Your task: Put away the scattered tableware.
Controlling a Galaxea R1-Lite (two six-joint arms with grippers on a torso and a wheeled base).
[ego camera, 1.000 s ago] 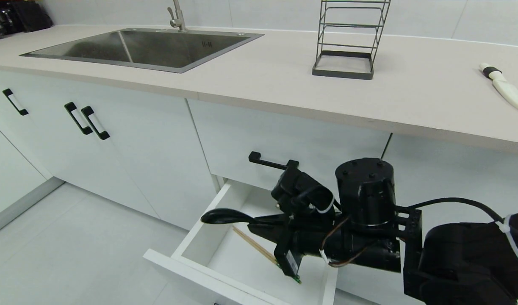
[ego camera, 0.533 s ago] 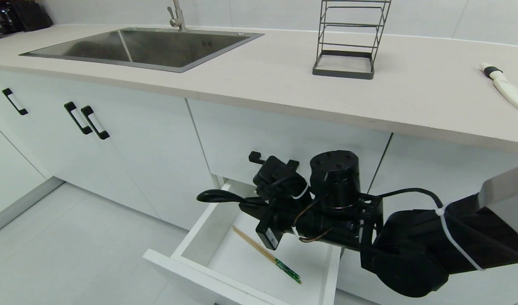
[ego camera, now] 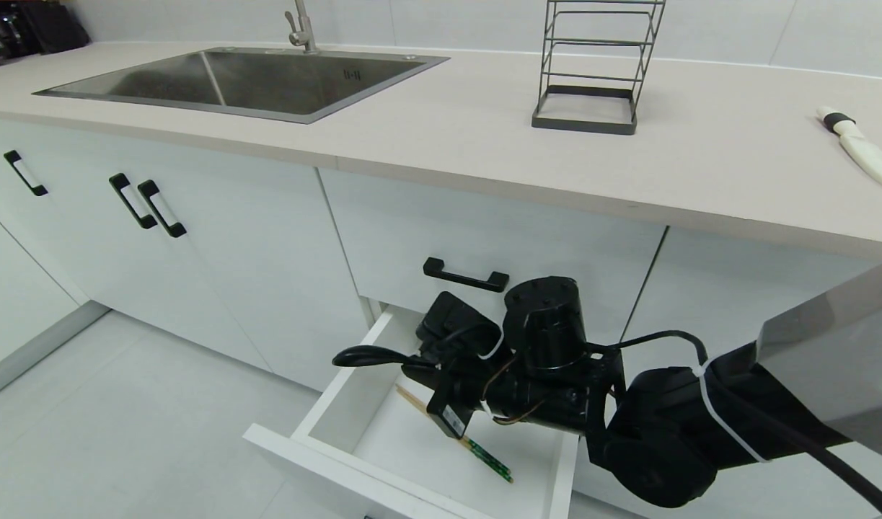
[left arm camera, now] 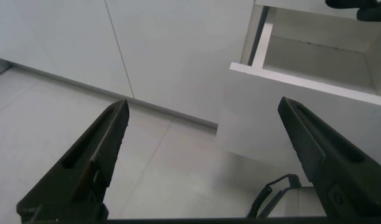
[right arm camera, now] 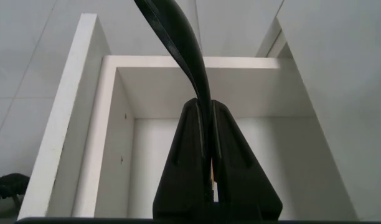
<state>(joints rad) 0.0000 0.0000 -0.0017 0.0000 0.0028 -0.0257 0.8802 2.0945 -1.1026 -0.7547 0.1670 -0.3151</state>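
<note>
- Head view: right claw [ego camera: 416, 365] is hanging above an open white wooden drawer [ego camera: 324, 455], fingers pinched tight on the handle of a black, plastic-looking spoon [ego camera: 368, 356].
- Spoon is sticking out past the claw's fingertips toward the robot's left, with its bowl end hovering over the drawer's side wall; it is not touching the drawer.
- Right wrist view: right claw [right arm camera: 203, 107] is showing both fingers closed flat against the spoon [right arm camera: 177, 43] handle, and the drawer [right arm camera: 158, 62] is sitting open right below the claw.
- A pair of light wooden chopsticks with green ends [ego camera: 478, 450] is lying on the drawer floor, directly under the right claw and partly hidden by it, with the green ends pointing toward the drawer front.
- Left wrist view: left claw [left arm camera: 203, 106] is spread wide and holding nothing, aiming down at the grey tiled floor.
- Drawer's white front panel [left arm camera: 290, 118] is sitting ahead of the left claw, off to one side and apart from it.
- A black bar handle on the shut white drawer [ego camera: 464, 275] is sitting just above and behind the right claw.
- A white-handled knife with a black band [ego camera: 862, 148] is lying on the beige countertop [ego camera: 448, 137], well above the right claw and far toward the robot's right.
- A dark wire rack [ego camera: 592, 72] is standing on the countertop above the right claw, and a steel sink [ego camera: 246, 76] is sitting well to the claw's left.
</note>
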